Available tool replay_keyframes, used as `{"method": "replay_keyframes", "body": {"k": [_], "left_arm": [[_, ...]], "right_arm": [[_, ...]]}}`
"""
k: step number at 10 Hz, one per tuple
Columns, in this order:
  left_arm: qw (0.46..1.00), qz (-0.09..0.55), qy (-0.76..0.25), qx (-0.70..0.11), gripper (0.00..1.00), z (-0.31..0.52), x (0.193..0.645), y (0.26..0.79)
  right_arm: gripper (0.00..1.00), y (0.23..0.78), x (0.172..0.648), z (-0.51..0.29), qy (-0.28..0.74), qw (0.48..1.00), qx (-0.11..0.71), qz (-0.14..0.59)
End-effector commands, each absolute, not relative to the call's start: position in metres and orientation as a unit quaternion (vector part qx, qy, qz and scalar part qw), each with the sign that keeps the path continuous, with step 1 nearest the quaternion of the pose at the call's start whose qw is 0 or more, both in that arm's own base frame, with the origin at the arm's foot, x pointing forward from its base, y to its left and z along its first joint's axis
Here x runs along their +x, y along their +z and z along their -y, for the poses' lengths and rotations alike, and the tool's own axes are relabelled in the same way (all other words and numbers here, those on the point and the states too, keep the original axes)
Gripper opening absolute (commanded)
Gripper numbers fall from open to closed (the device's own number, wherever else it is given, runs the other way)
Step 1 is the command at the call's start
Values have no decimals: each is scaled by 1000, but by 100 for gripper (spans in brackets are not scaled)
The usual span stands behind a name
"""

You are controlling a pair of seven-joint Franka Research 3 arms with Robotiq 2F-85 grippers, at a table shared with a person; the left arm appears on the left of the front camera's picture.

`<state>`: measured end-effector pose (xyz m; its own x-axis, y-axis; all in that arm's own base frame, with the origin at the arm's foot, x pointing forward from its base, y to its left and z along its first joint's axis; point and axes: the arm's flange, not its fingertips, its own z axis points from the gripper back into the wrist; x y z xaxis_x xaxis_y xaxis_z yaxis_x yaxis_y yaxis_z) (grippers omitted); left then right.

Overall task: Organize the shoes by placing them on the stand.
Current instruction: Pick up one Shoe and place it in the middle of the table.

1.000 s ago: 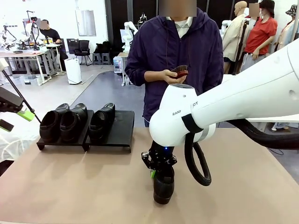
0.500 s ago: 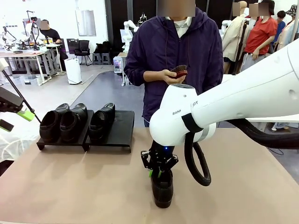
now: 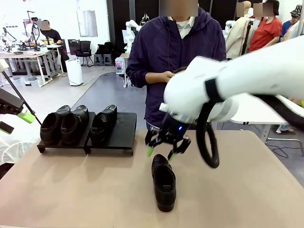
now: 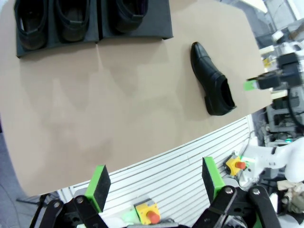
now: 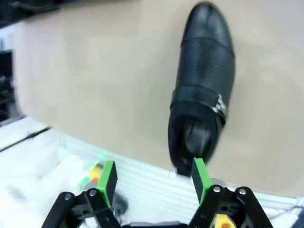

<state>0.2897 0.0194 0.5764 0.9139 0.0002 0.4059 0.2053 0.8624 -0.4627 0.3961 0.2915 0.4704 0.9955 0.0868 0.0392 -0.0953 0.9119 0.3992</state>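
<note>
Sitting three shoes (image 3: 76,124) on stand (image 3: 121,130); fourth shoe (image 3: 164,183) loose on surface (image 3: 71,190); right gripper (image 3: 162,148) above, jaws wide, empty.

Bright lab hall: grey floor (image 3: 102,92), white worktable (image 3: 28,54), black office chair (image 3: 85,50).

Bright, even indoor light; soft shadows on the table (image 3: 71,190). The right wrist view is motion-blurred. Wrist views bend at their edges.
</note>
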Motion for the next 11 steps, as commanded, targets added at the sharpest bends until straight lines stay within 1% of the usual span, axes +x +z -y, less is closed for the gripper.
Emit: {"method": "replay_keyframes", "body": {"k": [1,3,4,6,7,9,10,11], "left_arm": [[944,199,-61,-254,100,-23,289,577],[944,199,-61,-254,100,-23,289,577],[944,199,-61,-254,100,-23,289,577],[944,199,-61,-254,100,-23,289,577],[944,199,-61,-254,100,-23,289,577],[944,199,-61,-254,100,-23,289,577],[944,199,-61,-254,100,-23,289,577],[944,199,-61,-254,100,-23,289,577]], "right_arm": [[100,510,386,-220,87,965,243,-35],[100,548,378,-130,89,957,272,-49],[100,562,370,-78,65,953,292,-37],[100,571,344,-5,11,952,302,47],[100,572,331,22,-15,950,302,71],[100,564,321,59,-45,942,318,93],[100,556,324,63,-42,945,314,88],[100,579,321,63,-49,944,317,75]]}}
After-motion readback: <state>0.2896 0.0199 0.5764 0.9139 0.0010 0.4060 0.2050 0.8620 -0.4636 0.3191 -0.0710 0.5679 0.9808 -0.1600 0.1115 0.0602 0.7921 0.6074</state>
